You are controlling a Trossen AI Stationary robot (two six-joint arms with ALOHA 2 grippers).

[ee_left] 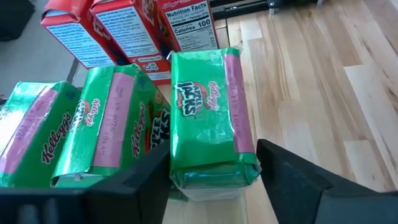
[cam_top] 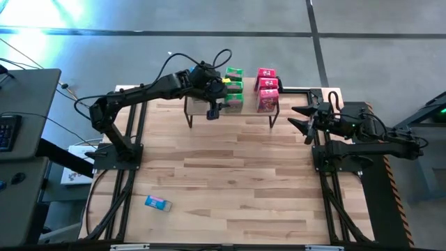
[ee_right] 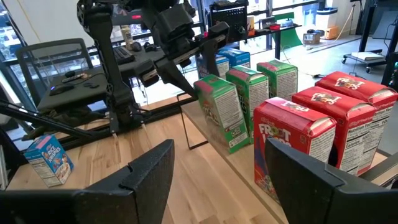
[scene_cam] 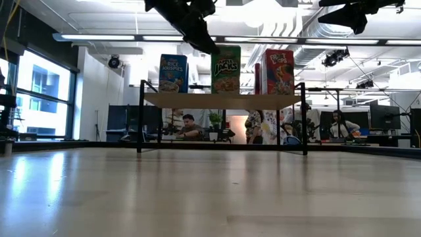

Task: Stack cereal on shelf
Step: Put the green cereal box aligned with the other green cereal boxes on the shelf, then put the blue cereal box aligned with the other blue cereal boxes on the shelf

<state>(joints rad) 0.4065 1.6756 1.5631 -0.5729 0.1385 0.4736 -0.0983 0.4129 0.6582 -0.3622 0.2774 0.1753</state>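
Observation:
The shelf (cam_top: 247,113) (scene_cam: 223,100) stands at the table's far edge. On it stand three green cereal boxes (cam_top: 234,90) (ee_right: 249,99) and three pink-red ones (cam_top: 267,90) (ee_right: 323,130). Blue boxes (ee_right: 230,59) (scene_cam: 173,72) stand to the left of the green ones, under my left arm. One more blue box (cam_top: 158,203) (ee_right: 50,160) lies on the table near its near-left corner. My left gripper (cam_top: 213,108) (ee_left: 214,186) is open, its fingers on either side of the nearest green box's top (ee_left: 208,106). My right gripper (cam_top: 305,118) (ee_right: 217,186) is open, raised at the table's right side.
The shelf's black legs (scene_cam: 139,118) (scene_cam: 304,118) stand on the wooden tabletop (cam_top: 230,181), which is bare between the shelf and the near edge apart from the lone blue box. People sit at desks in the room beyond (scene_cam: 191,126).

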